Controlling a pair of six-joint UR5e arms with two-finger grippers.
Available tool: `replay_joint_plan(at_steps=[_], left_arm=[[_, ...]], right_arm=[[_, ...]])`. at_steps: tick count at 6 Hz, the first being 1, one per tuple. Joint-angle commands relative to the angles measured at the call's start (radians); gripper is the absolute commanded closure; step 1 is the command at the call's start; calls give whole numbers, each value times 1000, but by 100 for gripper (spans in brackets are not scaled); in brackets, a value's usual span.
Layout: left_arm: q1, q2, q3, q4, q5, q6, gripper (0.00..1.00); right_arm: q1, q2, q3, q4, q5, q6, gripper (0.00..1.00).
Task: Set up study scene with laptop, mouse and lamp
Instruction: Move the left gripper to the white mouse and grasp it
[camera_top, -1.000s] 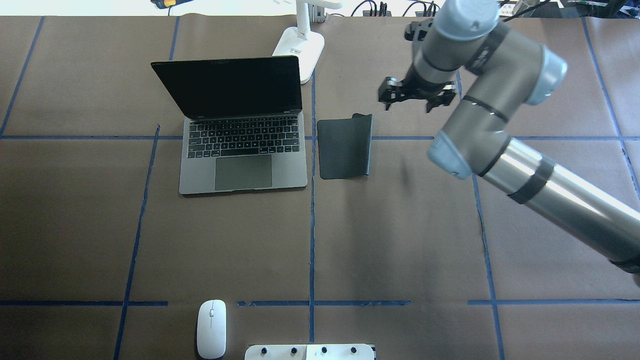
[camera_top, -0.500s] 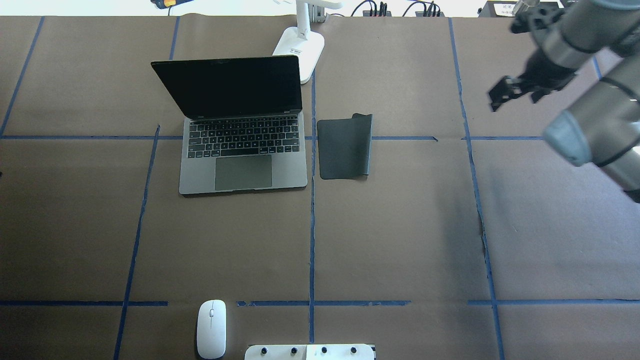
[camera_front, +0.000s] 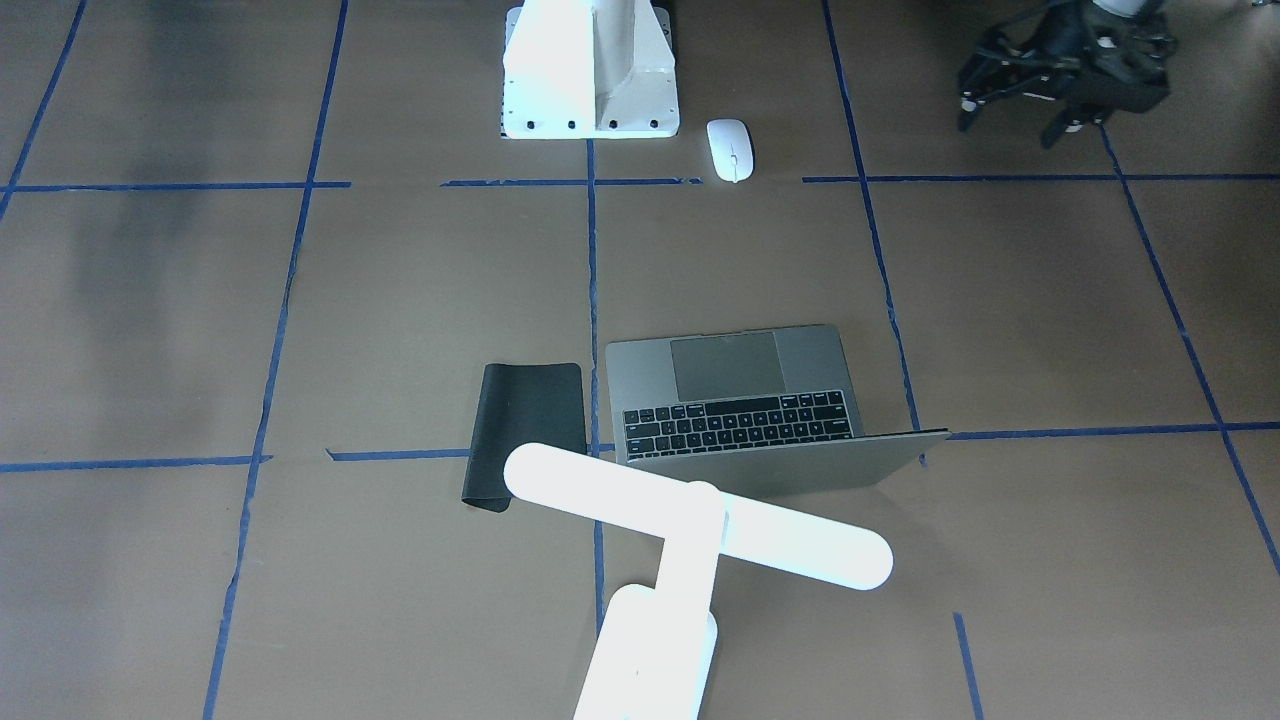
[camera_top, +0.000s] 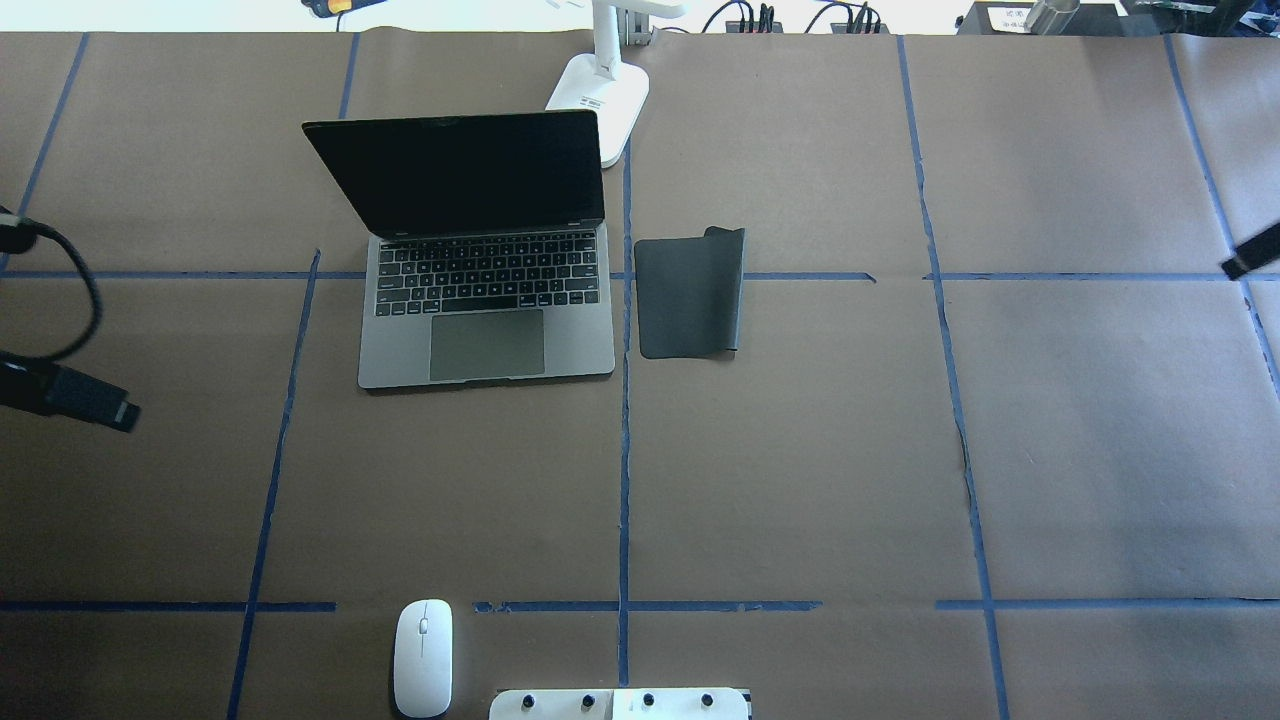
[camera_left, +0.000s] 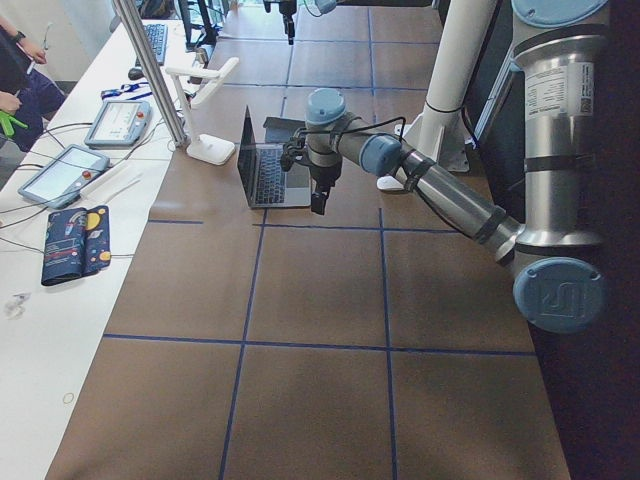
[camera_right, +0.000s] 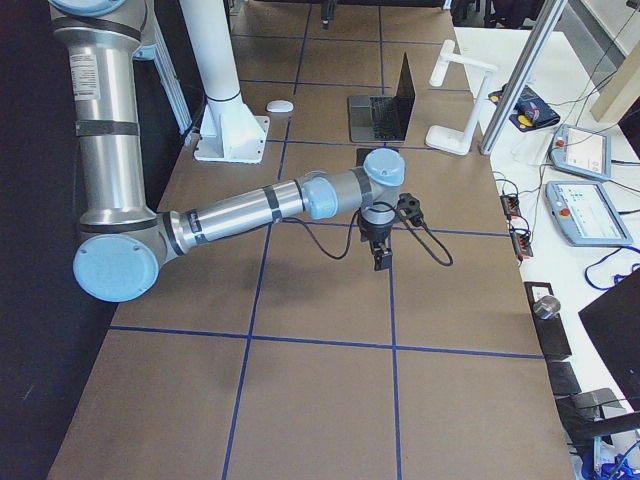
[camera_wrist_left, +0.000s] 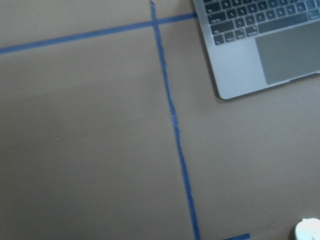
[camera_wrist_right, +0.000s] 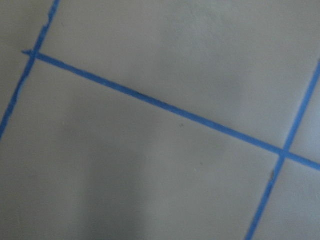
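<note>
on the table (camera_top: 800, 480), laptop (camera_top: 487, 300): opened, screen dark.
lamp (camera_front: 690, 520): stood just behind the laptop's lid.
mouse (camera_top: 422, 657): laid well apart from the laptop, off its trackpad edge.
mat (camera_top: 688, 298): laid just beside the laptop.
left gripper (camera_front: 1008, 120): held wide, empty, well apart from the laptop.
right gripper (camera_right: 381, 258): held wide.

The grey laptop (camera_top: 487, 330) is seen opened, its dark screen tilted back. The white T-shaped lamp (camera_top: 598, 93) is stood upright just behind the laptop's lid. The flat white mouse (camera_top: 422, 657) is laid well apart from the laptop, off its trackpad side.
</note>
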Motion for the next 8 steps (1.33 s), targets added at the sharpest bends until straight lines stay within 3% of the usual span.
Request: replay_joint_plan(at_steps=[1, 2, 4, 5, 7, 8], left_arm=[[256, -9, -9, -103, 205, -297, 0], [417, -49, 0, -97, 358, -445, 0], [677, -98, 30, -55, 561, -807, 0], [729, -174, 116, -47, 635, -829, 0], [735, -319, 285, -48, 635, -822, 0], [735, -319, 284, -48, 631, -818, 0]], right_arm=[[133, -227, 99, -1, 52, -124, 0], [152, -272, 93, 0, 51, -129, 0], [151, -258, 90, -1, 53, -112, 0], [151, -255, 85, 3, 56, -92, 0], [151, -252, 85, 6, 59, -86, 0], [151, -252, 85, 8, 56, -86, 0]])
